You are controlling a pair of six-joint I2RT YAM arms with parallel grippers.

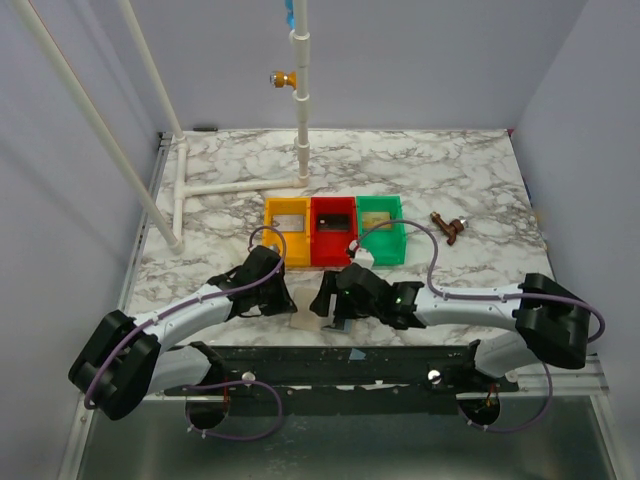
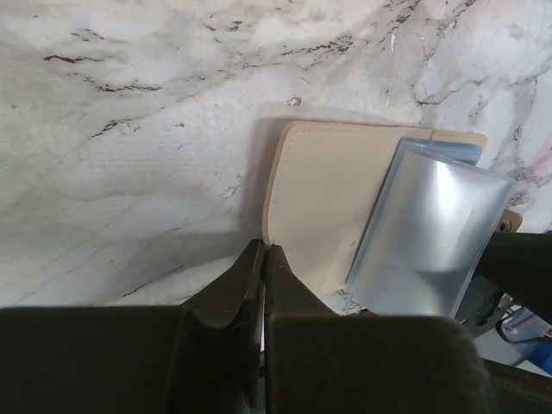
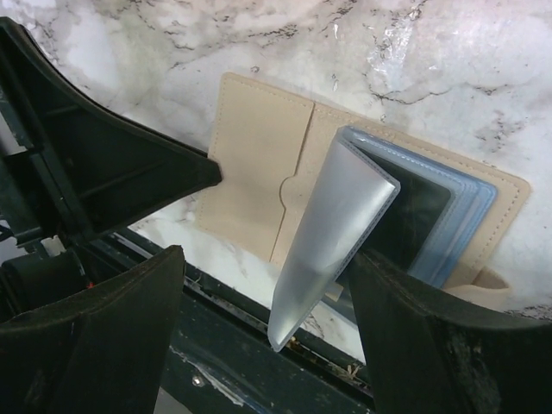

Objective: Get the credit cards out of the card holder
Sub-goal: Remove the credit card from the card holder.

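Marble-pattern table (image 1: pixel 470 180), pale lilac walls, white pipe frame (image 1: pixel 302 110) standing at far left-centre.

Left arm reaches in from near left. Left end effector (image 2: pixel 263 254) has its fingers pressed together, nothing visible between them. The tips sit right at the left edge of the card holder (image 2: pixel 319 198). Contact looks likely. Can't tell if it's bearing down.

Card holder lies opened flat at the near edge of the table, centre, between the two end effectors and nearer than the trays. Tan inner face is up, with a stack of clear blue-tinted sleeves on its right half. One clear sleeve (image 3: pixel 332 233) is flipped up and stands tilted off the stack. Something dark shows through the sleeves under it. Card or shadow, can't tell.

Right end effector (image 3: pixel 267 259) is spread wide, one finger on each side of the raised sleeve. The sleeve leans against the right-hand finger (image 3: pixel 431 345). The other finger is well clear of it. Not gripping anything.

Far of the holder is a row of three touching trays:
- yellow tray (image 1: pixel 287 258) with a grey card (image 1: pixel 289 215) in it
- red tray (image 1: pixel 333 255) with a black card (image 1: pixel 333 224)
- green tray (image 1: pixel 392 250) with a tan card (image 1: pixel 375 221)

Cards are small in the top view, no detail readable.

Small brown object (image 1: pixel 450 227) on the table right of the green tray, apart from it.
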